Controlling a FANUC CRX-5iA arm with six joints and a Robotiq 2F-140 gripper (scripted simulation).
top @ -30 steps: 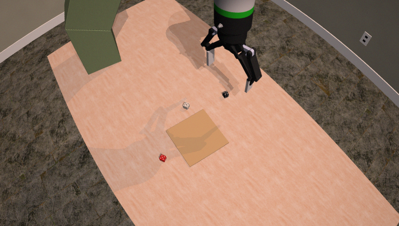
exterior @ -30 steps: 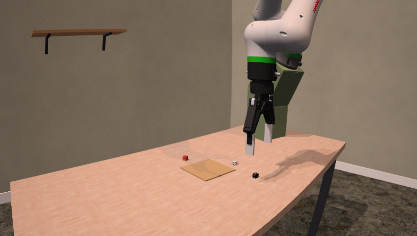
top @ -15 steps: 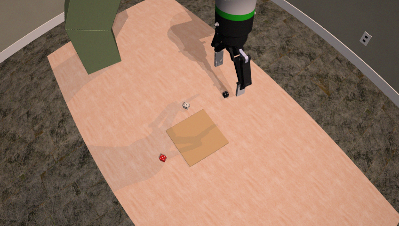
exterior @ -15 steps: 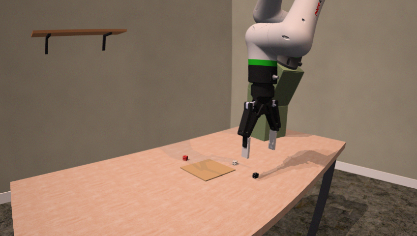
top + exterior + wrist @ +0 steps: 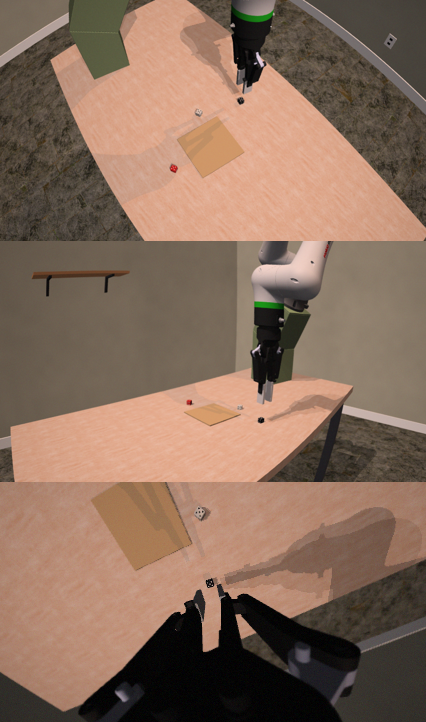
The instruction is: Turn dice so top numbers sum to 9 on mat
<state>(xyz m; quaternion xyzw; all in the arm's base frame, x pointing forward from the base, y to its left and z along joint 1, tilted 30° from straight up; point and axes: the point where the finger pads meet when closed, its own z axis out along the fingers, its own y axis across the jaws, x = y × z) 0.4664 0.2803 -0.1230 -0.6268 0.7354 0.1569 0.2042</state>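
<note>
The tan mat (image 5: 224, 149) (image 5: 209, 419) (image 5: 117, 522) lies flat on the table, with no die on it. The black die (image 5: 240, 101) (image 5: 260, 419) (image 5: 210, 583) lies on the table beyond the mat's corner. The white die (image 5: 198, 112) (image 5: 239, 407) (image 5: 200, 513) lies beside the mat; its top seems to show five. The red die (image 5: 174, 168) (image 5: 189, 402) lies off the mat's other side, its top seemingly five; the wrist view does not show it. My gripper (image 5: 243, 87) (image 5: 264, 400) (image 5: 210, 594) is empty, its fingers a narrow gap apart, above the table near the black die. The black die's top number is unclear.
The green arm stand (image 5: 101, 50) (image 5: 285, 364) rises at the table's back. The table (image 5: 269, 178) (image 5: 104, 444) has a long edge near the black die. A wall shelf (image 5: 80, 274) hangs far behind.
</note>
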